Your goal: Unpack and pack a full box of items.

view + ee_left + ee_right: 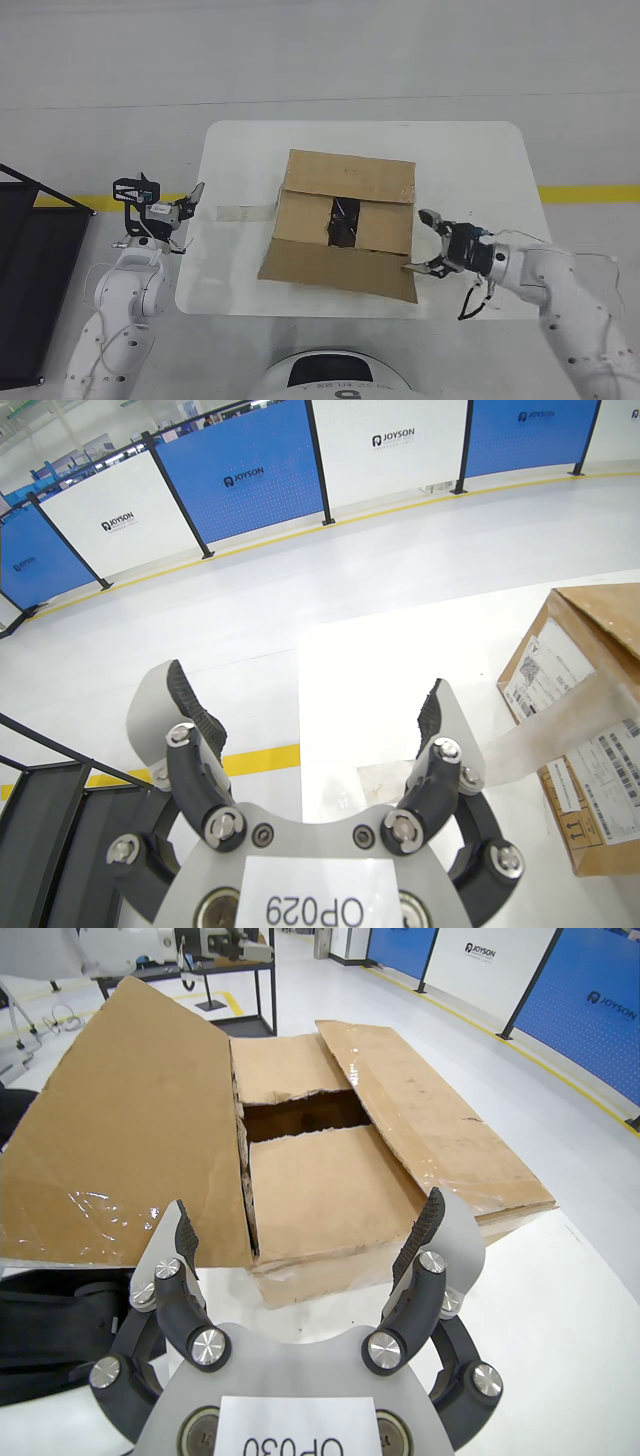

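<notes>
A cardboard box (345, 225) stands in the middle of the white table (470, 160). Its near outer flap (335, 268) is folded out toward me and the far one (350, 175) lies back. The inner flaps (320, 1188) leave a dark gap (305, 1113) with something dark inside. A peeled strip of tape (245, 211) trails from the box's left side onto the table (550, 720). My left gripper (188, 215) (306, 674) hangs open at the table's left edge, holding nothing. My right gripper (418, 241) (307, 1198) is open just right of the box's near-right corner.
A black rack (30, 260) (50, 800) stands on the floor left of the table. A yellow floor line (590, 192) runs behind it. Blue and white fence panels (240, 485) line the room. Bare tabletop lies right of the box.
</notes>
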`<state>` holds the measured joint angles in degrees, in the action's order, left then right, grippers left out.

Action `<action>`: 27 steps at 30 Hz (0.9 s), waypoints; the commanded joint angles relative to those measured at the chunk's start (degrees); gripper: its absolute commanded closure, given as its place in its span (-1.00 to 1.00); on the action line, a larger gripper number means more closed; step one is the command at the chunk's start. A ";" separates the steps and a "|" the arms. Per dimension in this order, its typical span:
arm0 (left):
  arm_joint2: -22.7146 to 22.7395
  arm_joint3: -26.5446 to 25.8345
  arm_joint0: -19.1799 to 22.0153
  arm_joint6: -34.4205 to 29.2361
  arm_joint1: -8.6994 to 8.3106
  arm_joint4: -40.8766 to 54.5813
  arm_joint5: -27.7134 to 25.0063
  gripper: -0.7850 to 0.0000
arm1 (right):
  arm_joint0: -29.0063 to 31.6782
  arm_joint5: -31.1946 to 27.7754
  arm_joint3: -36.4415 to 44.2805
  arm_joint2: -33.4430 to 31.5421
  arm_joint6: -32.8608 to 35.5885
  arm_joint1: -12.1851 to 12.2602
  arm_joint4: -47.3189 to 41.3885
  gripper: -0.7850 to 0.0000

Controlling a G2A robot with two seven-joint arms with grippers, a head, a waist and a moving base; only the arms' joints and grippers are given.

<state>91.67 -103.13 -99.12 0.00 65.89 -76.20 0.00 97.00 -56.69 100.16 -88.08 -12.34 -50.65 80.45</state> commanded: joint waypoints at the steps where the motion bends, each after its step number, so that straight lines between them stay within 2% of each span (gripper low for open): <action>1: 0.00 0.00 0.00 0.00 0.00 0.00 0.00 -1.00 | 0.62 2.37 0.26 0.59 -2.94 -0.03 4.92 -1.00; 6: 0.00 0.00 0.00 0.00 0.00 0.00 0.00 -1.00 | 0.92 7.53 -1.51 2.33 -6.54 -0.15 10.91 -1.00; 13: 0.00 0.00 0.00 0.00 0.00 0.00 0.00 -1.00 | 0.14 14.76 -2.69 4.34 -3.55 -0.75 11.17 -1.00; 22: 0.00 0.00 0.00 0.00 0.00 0.00 0.00 -1.00 | -0.63 17.32 -5.27 2.08 -3.03 -0.86 7.16 -1.00; 27: 0.00 0.00 0.00 0.00 0.00 0.00 0.00 -1.00 | 0.13 16.47 -5.16 0.66 -3.84 -0.75 5.45 -1.00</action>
<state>91.67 -103.13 -99.12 0.00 65.89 -76.20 0.00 96.94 -40.02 94.85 -87.27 -16.04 -51.42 86.05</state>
